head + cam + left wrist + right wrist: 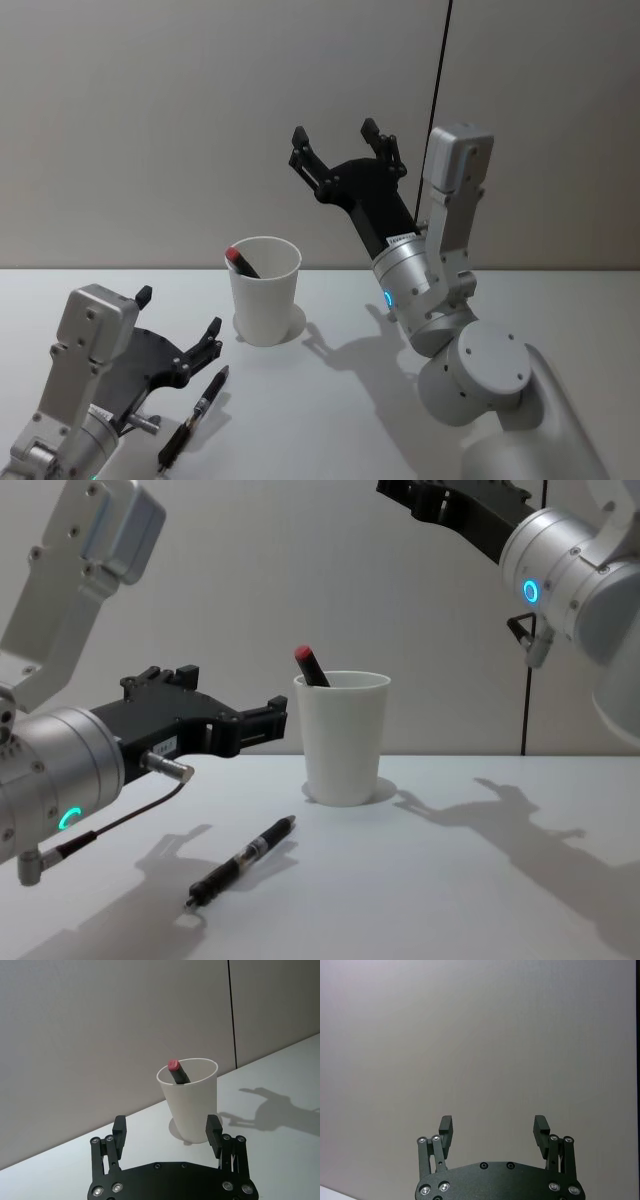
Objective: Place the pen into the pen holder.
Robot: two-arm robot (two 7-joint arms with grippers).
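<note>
A black pen [195,418] [245,860] lies flat on the white table, nearer to me than the pen holder [265,290] [192,1105] [342,740], a white paper cup standing upright. A second pen with a red cap [240,260] [176,1071] [311,666] leans inside the cup. My left gripper [178,313] [166,1127] [235,695] hovers open above the table, just left of the lying pen, pointing at the cup and holding nothing. Raised high behind and to the right of the cup, my right gripper [335,135] [492,1125] is open and empty, facing the wall.
A plain grey wall [150,120] stands close behind the table, with a dark vertical seam [437,70]. The table surface [330,420] between the cup and me is bare apart from the lying pen and shadows.
</note>
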